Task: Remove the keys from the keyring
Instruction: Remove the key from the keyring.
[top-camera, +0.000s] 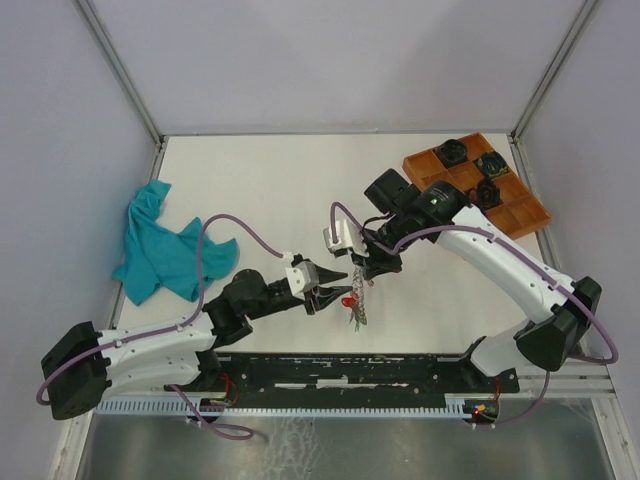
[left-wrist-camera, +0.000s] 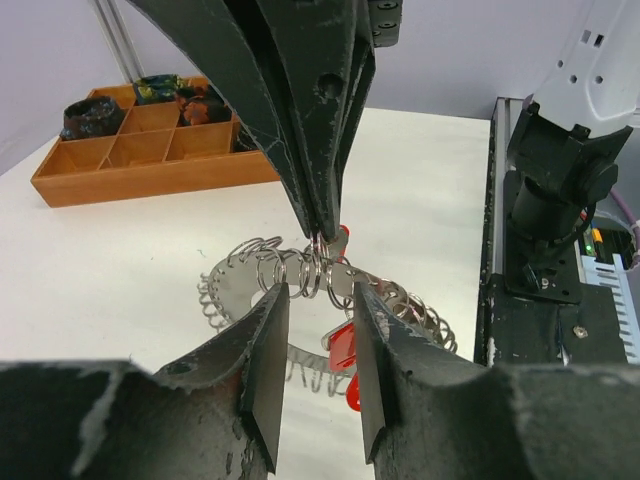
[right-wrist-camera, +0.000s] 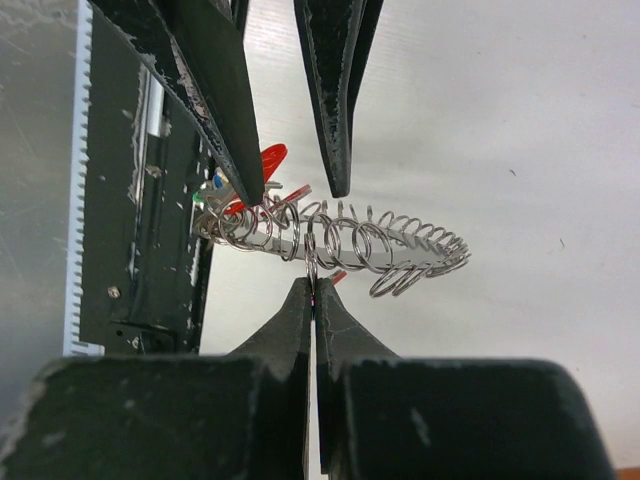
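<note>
R end effector (right-wrist-camera: 315, 292) pinches keyring (right-wrist-camera: 375, 246); L end effector (left-wrist-camera: 317, 292) spread alongside

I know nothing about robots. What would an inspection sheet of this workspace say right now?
Surface: white table.
Job's things: keyring, coiled wire; keys on it, red tags showing.
Clutter: teal cloth left; wooden tray of dark parts far right.
Grippers: right tool shut on a keyring coil; left tool open, tips flanking the ring.
Cables: purple cables loop along both arms.
Surroundings: pale walls, metal frame posts.
</note>
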